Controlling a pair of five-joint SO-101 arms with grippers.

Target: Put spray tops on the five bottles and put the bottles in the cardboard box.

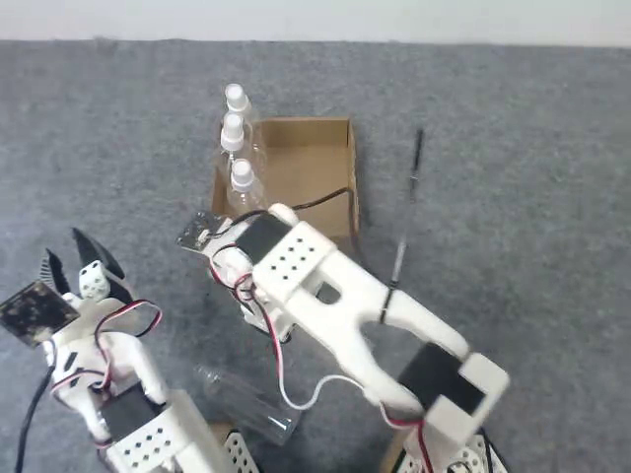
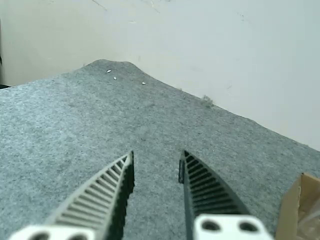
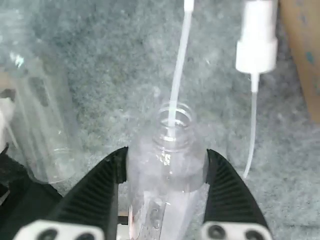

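Clear bottle (image 3: 170, 125) pinched below its neck by the right gripper (image 3: 166, 155)
Likely light, slick, thin-walled (squeeze gently); left gripper (image 2: 156, 160) gapes empty

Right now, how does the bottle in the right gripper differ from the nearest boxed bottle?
The gripped bottle has an open neck; the boxed bottle wears a white spray top. The gripped bottle is held in the right gripper, outside the cardboard box; the boxed bottle stands inside it. Both are clear.
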